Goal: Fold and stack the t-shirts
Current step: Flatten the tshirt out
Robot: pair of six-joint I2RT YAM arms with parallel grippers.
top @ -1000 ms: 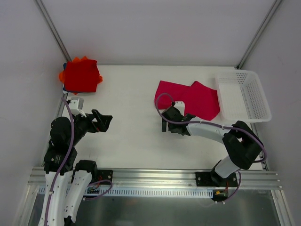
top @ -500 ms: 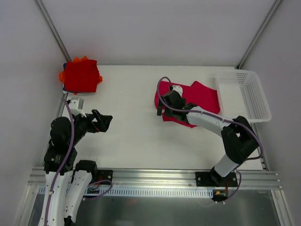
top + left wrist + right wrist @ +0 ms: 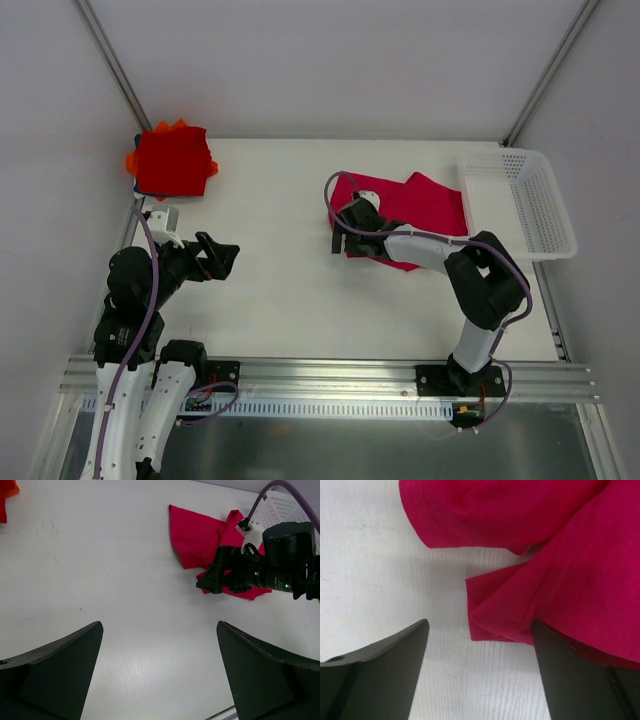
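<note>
A crimson-pink t-shirt (image 3: 415, 208) lies loosely spread at the table's right middle, also seen in the left wrist view (image 3: 192, 535). My right gripper (image 3: 340, 243) is low at its near-left edge and open. In the right wrist view a folded corner of that t-shirt (image 3: 490, 620) lies between the fingers of the right gripper (image 3: 480, 630), nearer the right one. A stack of folded red and orange t-shirts (image 3: 170, 160) sits at the far left corner. My left gripper (image 3: 222, 258) hovers open over bare table (image 3: 160, 630), holding nothing.
A white perforated basket (image 3: 500, 153) stands at the far right, right of the crimson t-shirt, and shows in the left wrist view (image 3: 287, 505). The right arm's purple cable (image 3: 335, 195) loops over the t-shirt's left part. Grey walls close in the table's far side.
The right gripper has moved away from the near edge and slightly left, reaching the crimson t-shirt's near-left corner. The left arm and the stack have not moved.
</note>
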